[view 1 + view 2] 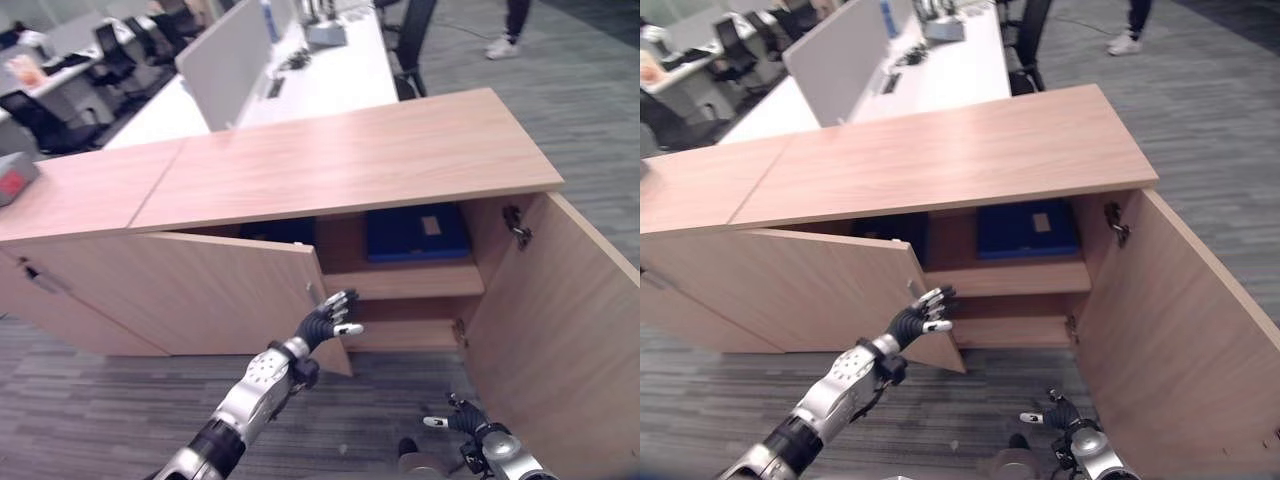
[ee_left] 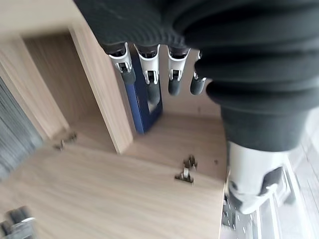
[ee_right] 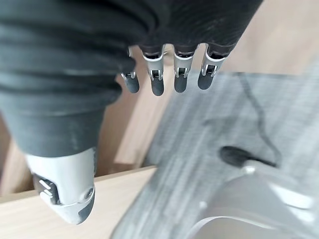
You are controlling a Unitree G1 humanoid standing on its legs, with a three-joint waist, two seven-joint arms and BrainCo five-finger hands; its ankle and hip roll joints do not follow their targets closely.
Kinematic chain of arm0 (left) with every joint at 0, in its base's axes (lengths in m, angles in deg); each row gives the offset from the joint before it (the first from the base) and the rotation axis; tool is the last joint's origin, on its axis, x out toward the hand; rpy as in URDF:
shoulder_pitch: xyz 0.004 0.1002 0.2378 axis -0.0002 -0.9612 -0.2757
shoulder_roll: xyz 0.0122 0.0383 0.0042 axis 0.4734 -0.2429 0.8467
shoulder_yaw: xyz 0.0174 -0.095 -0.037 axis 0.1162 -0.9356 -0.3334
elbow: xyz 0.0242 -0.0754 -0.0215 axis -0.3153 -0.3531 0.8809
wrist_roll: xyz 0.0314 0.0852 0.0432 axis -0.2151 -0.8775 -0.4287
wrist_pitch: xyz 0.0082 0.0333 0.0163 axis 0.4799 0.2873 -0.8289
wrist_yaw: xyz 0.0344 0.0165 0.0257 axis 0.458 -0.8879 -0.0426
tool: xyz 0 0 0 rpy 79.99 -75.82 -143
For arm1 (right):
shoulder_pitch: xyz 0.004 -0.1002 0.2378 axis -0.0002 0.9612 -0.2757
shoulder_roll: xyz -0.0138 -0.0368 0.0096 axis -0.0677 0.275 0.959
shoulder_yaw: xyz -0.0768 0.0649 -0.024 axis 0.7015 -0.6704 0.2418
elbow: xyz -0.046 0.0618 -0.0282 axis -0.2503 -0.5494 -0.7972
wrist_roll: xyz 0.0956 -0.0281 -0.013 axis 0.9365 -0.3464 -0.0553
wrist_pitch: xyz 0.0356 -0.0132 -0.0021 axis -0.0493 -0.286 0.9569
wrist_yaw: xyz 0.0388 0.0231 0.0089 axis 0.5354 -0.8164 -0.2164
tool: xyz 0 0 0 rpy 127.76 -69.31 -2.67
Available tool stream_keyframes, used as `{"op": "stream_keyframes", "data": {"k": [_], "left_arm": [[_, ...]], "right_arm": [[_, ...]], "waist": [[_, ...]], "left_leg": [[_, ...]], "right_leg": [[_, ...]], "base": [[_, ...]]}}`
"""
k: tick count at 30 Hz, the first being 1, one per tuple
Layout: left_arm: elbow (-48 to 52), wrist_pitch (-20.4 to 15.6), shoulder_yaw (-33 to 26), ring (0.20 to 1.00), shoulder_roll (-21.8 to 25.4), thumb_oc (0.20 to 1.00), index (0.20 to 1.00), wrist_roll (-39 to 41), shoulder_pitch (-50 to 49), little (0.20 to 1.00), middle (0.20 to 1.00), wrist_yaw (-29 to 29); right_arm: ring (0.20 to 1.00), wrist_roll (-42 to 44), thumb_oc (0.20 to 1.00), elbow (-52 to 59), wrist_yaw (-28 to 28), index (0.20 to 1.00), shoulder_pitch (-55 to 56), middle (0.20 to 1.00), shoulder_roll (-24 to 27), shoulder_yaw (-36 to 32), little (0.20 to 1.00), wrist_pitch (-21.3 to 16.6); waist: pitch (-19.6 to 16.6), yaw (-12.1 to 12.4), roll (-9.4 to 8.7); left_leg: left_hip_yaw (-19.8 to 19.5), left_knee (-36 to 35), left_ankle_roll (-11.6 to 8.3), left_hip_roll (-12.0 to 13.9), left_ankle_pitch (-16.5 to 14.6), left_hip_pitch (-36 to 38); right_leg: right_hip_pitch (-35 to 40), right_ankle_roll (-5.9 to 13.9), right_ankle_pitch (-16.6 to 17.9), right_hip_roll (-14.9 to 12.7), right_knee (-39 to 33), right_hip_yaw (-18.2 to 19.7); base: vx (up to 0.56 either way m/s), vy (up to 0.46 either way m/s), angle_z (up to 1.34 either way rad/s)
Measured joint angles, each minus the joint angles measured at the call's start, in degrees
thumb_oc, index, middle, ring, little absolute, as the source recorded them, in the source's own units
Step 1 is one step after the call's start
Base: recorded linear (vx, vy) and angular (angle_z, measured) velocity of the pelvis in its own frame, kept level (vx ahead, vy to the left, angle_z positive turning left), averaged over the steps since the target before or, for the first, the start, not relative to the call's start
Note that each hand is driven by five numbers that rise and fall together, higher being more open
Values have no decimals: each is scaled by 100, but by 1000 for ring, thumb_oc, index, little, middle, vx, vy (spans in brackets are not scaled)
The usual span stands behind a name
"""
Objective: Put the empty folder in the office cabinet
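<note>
Inside the wooden office cabinet (image 1: 350,160), a flat blue folder (image 1: 415,232) lies on the upper shelf; left hand (image 1: 328,319) and right hand (image 1: 458,417) both released, empty.

Grey striped carpet floor (image 1: 90,410), long white desks (image 1: 330,70) with a grey divider panel (image 1: 225,60), black office chairs (image 1: 130,50), a person's legs (image 1: 510,25) standing far off
</note>
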Motion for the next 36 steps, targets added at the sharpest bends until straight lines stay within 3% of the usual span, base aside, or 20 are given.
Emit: {"op": "stream_keyframes", "data": {"k": [2,3,4,6,7,8,9,11,17,20,24,30,34,36], "left_arm": [[-227,-22,-240,1000,-2,1000,1000,5,64,1000,1000,-221],[-492,-82,-609,1000,18,1000,1000,10,75,1000,1000,-367],[-610,-93,-775,1000,66,1000,1000,12,50,1000,1000,-453],[-975,-101,-1032,1000,351,1000,1000,4,6,1000,1000,-585],[-1013,-99,-1076,1000,441,1000,1000,4,1,1000,1000,-635],[-1179,-125,-1215,1000,705,1000,1000,-26,53,1000,1000,-710],[-1308,-112,-1220,1000,846,1000,1000,-102,65,1000,1000,-750],[-1845,-119,-1243,1000,1065,1000,1000,-220,203,1000,1000,-749],[-3307,-81,-1540,1000,1872,1000,1000,-521,1093,1000,1000,-728],[-3584,-83,-1624,1000,2228,1000,1000,-651,1138,1000,1000,-531],[-3655,-82,-1653,1000,2531,1000,1000,-656,1138,1000,1000,-494],[-3653,-91,-1660,1000,2609,1000,1000,-662,1140,1000,1000,-510],[-3553,-92,-1657,1000,2539,1000,1000,-659,1132,1000,1000,-573],[-2717,-111,-1823,1000,2261,1000,1000,-654,716,1000,1000,-804]], "right_arm": [[1000,-1,1000,-11,-1,1000,-90,1000,7,9,1000,29],[1000,-1,1000,-8,-5,1000,-121,1000,26,0,1000,23],[1000,-1,1000,7,-23,1000,-180,1000,-12,10,1000,24],[1000,-4,1000,35,33,1000,13,1000,-147,20,1000,-10],[1000,-4,1000,43,31,1000,77,1000,-188,20,1000,-11],[1000,-5,1000,31,38,1000,145,1000,-220,15,1000,-12],[1000,-3,1000,65,41,1000,176,1000,-215,17,1000,-21],[1000,-2,1000,110,88,1000,181,1000,-203,14,1000,-28],[1000,5,1000,486,257,1000,112,1000,-200,-12,1000,-90],[1000,8,1000,469,317,1000,223,1000,-204,-7,1000,-89],[1000,10,1000,460,398,1000,345,1000,-213,-6,1000,-92],[1000,17,1000,447,449,1000,410,1000,-231,-5,1000,-92],[1000,40,1000,444,446,1000,400,1000,-296,-8,1000,-96],[1000,58,1000,401,399,1000,381,1000,-348,-62,1000,-101]], "waist": [[21,15,15],[40,36,127],[53,179,182],[58,194,153],[69,151,99],[59,122,-73],[32,62,-92],[24,-99,-91],[-49,-208,-203],[-152,-214,-395],[-267,-176,-666],[-343,-164,-857],[-338,-127,-869],[-271,-22,-828]], "left_leg": [[-295,-35,130,-166,-104,-204],[-508,33,347,-236,-378,-317],[-276,127,327,-200,-236,-307],[215,-58,400,-71,-145,55],[244,-69,393,-111,-34,103],[422,-72,331,-194,123,267],[495,-72,380,-227,133,330],[654,-70,390,-289,113,494],[1090,-74,371,-299,64,528],[1319,-76,347,-254,12,469],[1537,-77,308,-221,29,399],[1604,-77,316,-210,59,380],[1600,-76,336,-211,91,371],[1638,-75,310,-202,117,409]], "right_leg": [[-16,37,22,17,-170,123],[-27,152,96,132,-383,379],[57,302,164,149,-466,385],[158,527,141,173,-12,128],[287,599,80,141,28,77],[614,610,-9,54,-305,135],[716,693,72,16,-428,175],[853,636,152,-24,-513,262],[670,673,224,15,-509,640],[442,730,230,25,-475,835],[237,793,292,30,-445,826],[159,881,385,-26,-453,655],[159,901,449,-33,-446,564],[93,856,491,-53,-298,405]], "base": [[110,30,-85],[132,74,-132],[177,86,-152],[189,104,-105],[158,117,-69],[129,115,-48],[105,121,-45],[109,150,-26],[75,126,-37],[57,114,-35],[26,84,-31],[5,31,-8],[-54,-1,4],[-95,-31,2]]}}
